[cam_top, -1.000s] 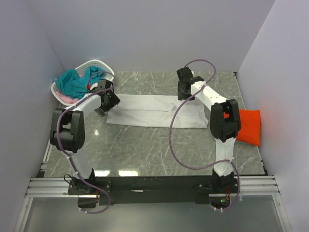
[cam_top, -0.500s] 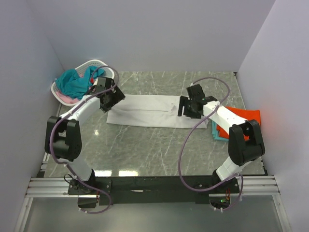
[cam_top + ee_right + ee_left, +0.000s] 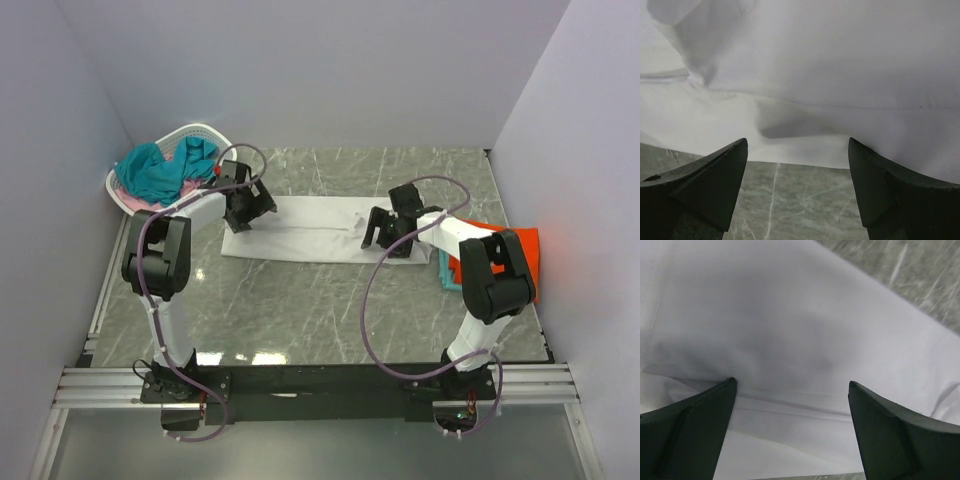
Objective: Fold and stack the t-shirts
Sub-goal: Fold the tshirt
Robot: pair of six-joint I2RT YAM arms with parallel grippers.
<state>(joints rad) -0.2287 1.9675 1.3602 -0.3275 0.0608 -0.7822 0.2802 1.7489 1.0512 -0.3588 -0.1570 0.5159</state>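
A white t-shirt [image 3: 305, 228] lies folded into a long flat band across the marble table. My left gripper [image 3: 243, 222] is open over its left end; in the left wrist view the cloth [image 3: 790, 330] fills the gap between the spread fingers. My right gripper [image 3: 382, 243] is open at the band's right near edge, where the cloth edge [image 3: 805, 100] meets bare marble [image 3: 795, 200]. An orange-red t-shirt [image 3: 520, 262] lies folded on a teal one [image 3: 450, 275] at the right. Teal t-shirts [image 3: 160, 170] and a pink one [image 3: 130, 198] sit in the basket.
The white perforated basket [image 3: 200, 133] stands at the back left corner. Grey walls close in the table on three sides. The arm bases and a black rail [image 3: 320, 380] run along the near edge.
Both grippers have come down onto the ends of the white band. The left moved right from the basket side. The right swung from the far edge to the band's near right edge.
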